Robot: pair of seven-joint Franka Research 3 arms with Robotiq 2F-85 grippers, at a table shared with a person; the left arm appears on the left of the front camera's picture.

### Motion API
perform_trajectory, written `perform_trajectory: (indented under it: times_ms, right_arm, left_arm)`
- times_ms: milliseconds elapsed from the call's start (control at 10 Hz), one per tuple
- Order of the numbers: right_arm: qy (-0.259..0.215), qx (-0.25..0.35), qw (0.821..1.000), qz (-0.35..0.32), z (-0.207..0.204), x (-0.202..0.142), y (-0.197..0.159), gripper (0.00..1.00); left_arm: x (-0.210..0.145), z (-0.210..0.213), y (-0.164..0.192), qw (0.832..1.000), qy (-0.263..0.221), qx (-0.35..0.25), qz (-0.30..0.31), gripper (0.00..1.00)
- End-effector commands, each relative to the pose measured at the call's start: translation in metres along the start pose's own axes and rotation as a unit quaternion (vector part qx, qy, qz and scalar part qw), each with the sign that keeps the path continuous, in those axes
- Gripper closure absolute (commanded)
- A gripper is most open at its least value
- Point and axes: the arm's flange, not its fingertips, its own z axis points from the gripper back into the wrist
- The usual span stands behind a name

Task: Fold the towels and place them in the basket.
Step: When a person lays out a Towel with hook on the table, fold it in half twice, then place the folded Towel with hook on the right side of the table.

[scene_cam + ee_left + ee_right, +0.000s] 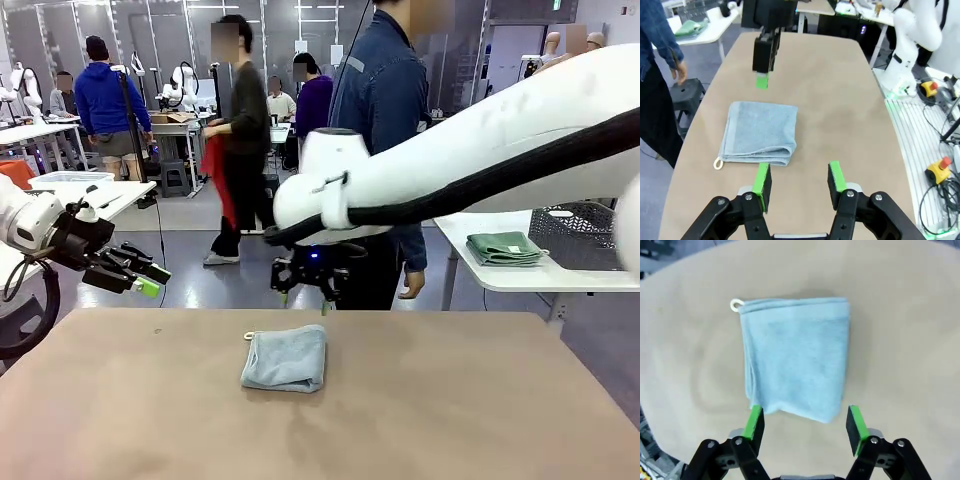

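Green-padded fingers of the right pincer (804, 412) are seen spread apart, with nothing held between them. Just beyond and below them the folded blue-grey towel (795, 355) is laid flat on the tan counter (900, 315), its corner loop (735, 304) at the far left of the fingers. The left pincer (797, 167) is likewise open and empty, with the same towel just ahead of it. Well beyond the right pincer, folded green towels (505, 247) are set beside the basket (580, 235) on a white counter (500, 280).
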Motion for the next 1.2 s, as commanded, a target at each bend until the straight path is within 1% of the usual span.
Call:
perform_trajectory:
  times_ms: [0,300,400,1100]
  right_arm:
    - [0.006,0.047,0.999,0.003,-0.003,-0.015,-0.042,0.17]
    - [0.019,0.042,0.999,0.015,-0.004,-0.012,-0.055,0.17]
    - [0.012,0.033,0.999,-0.003,-0.003,-0.003,-0.05,0.17]
    - [0.012,0.033,0.999,-0.003,-0.003,-0.003,-0.05,0.17]
  left_arm:
    - [0.001,0.0,-0.003,1.0,0.001,0.003,-0.003,0.41]
    - [0.001,0.0,-0.003,1.0,0.001,0.003,-0.003,0.41]
    - [0.001,0.0,-0.003,1.0,0.001,0.003,-0.003,0.41]
    - [0.001,0.0,-0.003,1.0,0.001,0.003,-0.003,0.41]
